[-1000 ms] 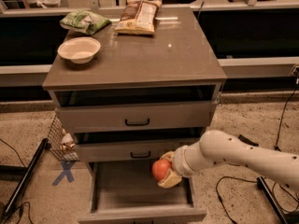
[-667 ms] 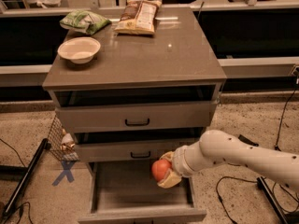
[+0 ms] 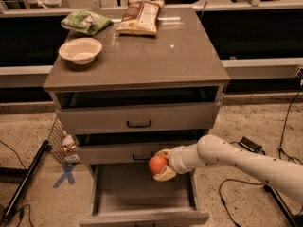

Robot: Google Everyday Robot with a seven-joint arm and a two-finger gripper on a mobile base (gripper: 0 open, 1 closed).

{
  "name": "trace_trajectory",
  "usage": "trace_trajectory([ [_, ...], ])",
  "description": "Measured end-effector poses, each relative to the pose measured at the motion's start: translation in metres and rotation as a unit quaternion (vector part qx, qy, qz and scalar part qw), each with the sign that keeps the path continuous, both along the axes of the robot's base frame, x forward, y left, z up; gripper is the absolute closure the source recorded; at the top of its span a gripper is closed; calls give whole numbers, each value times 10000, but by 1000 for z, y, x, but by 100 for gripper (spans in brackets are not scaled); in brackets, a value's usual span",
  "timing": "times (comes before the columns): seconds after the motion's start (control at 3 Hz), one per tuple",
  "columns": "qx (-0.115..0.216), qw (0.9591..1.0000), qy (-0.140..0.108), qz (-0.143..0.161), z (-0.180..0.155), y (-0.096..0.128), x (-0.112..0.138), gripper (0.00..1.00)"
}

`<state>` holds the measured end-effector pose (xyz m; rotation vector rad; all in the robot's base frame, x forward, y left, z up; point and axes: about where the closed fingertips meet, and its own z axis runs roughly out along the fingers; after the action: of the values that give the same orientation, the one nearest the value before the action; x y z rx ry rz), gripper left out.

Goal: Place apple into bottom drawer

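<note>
The apple [image 3: 157, 164] is orange-red and round. My gripper [image 3: 162, 166] is shut on it and holds it above the right part of the bottom drawer [image 3: 142, 193], just in front of the middle drawer's handle. The bottom drawer is pulled out, a wide shallow tray with a bare floor. My white arm reaches in from the right.
The cabinet top [image 3: 137, 51] holds a white bowl [image 3: 80, 49], a green bag [image 3: 86, 21] and a brown snack bag [image 3: 141, 16]. The two upper drawers [image 3: 138, 119] have black handles. A wire basket [image 3: 62, 142] stands on the floor at left, cables at right.
</note>
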<state>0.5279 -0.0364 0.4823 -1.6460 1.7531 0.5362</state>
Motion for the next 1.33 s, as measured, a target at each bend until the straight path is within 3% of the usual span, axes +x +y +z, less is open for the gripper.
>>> trace_trajectory([
  [0.33,244,9995,-93,188,-64,17,32,100],
  [0.67,398,9979,314,405,-147,29,35,100],
  [1.0,653,9907,1090,477,-246,32,9,98],
  [1.33,909,9863,1325,364,-278,30,1,76],
])
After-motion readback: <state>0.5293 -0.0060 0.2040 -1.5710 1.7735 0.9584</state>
